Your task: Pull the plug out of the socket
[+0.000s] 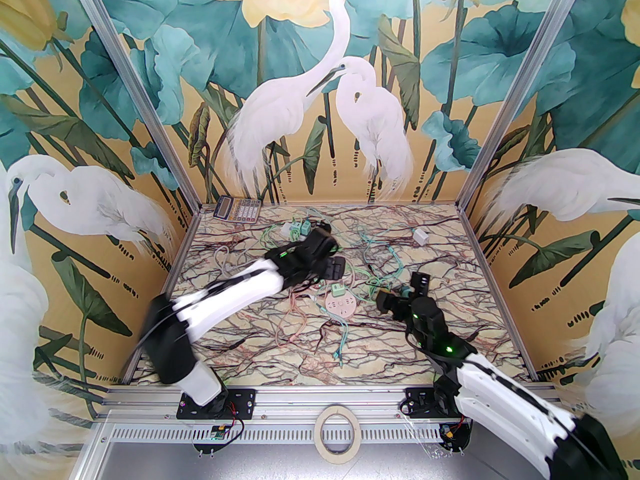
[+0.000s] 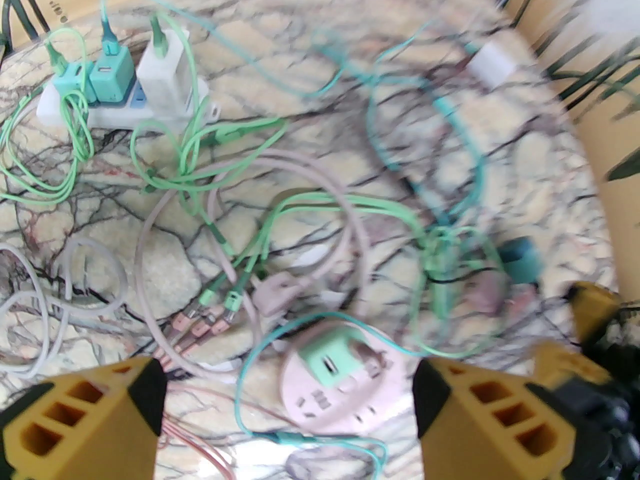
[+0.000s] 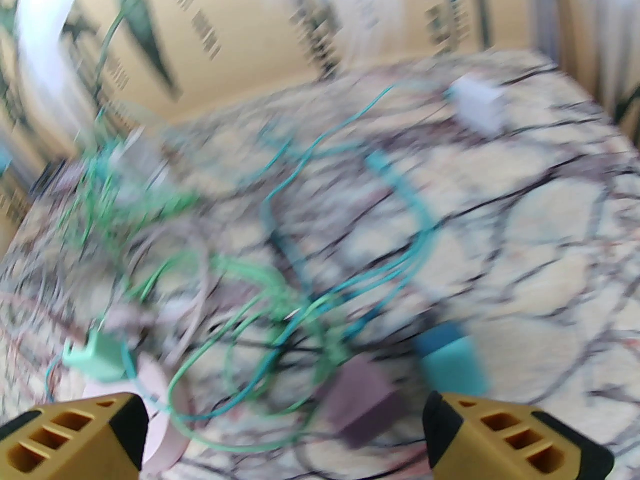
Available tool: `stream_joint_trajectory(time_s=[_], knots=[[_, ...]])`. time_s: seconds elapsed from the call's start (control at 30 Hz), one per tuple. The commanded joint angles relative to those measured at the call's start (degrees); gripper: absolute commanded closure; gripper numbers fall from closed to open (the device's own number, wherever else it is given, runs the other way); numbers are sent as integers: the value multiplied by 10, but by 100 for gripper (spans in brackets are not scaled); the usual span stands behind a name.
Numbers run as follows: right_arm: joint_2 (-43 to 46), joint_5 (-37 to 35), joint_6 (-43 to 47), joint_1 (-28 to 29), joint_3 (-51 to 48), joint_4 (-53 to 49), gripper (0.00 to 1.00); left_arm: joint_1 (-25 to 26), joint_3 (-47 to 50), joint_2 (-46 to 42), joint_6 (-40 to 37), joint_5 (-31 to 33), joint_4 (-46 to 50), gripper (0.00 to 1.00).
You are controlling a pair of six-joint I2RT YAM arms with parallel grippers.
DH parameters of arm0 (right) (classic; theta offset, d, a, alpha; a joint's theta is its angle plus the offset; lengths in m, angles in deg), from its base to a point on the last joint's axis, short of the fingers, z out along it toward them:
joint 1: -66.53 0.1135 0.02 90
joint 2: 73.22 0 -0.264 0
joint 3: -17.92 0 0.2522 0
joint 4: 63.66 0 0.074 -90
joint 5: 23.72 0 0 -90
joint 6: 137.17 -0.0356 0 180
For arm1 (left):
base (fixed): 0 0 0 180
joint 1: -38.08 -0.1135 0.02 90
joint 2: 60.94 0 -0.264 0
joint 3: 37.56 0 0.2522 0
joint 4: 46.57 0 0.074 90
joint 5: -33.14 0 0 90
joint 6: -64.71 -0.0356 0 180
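A round pink socket [image 1: 341, 307] lies mid-table among tangled cables, with a mint-green plug [image 1: 338, 289] standing in its far side. In the left wrist view the plug [image 2: 331, 361] sits upright on the socket [image 2: 350, 398], between and beyond my yellow fingertips [image 2: 90, 418]. My left gripper [image 1: 334, 268] hovers just behind the socket, jaws open and empty. My right gripper [image 1: 402, 292] is open to the socket's right, apart from it. The blurred right wrist view has the plug [image 3: 97, 355] and socket [image 3: 160, 418] at the lower left.
A white power strip [image 2: 125, 103] with teal and white adapters sits at the back left, near a calculator [image 1: 237, 209]. A white adapter [image 1: 421, 236] lies at the back right. Teal [image 3: 452, 363] and mauve [image 3: 360, 403] adapters lie close to my right fingers. Green, teal and pink cables sprawl across the middle.
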Motion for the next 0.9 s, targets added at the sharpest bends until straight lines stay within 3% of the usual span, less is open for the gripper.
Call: stream_joint_trajectory(time_s=[0.0,0.1,0.43,0.63,0.87], knots=[[-42,83,25,8,31,54,1,3,58,-20,27,-39,-58,23],[-72,80,26,15,39,59,1,17,117,-47,28,-98,-122,29],[-39,33,17,15,29,39,1,77,133,35,-16,-108,-158,44],[-21,27,17,16,27,32,1,69,103,97,-17,-74,-138,45],[-18,37,15,15,30,29,1,30,117,90,-29,-64,-142,40]])
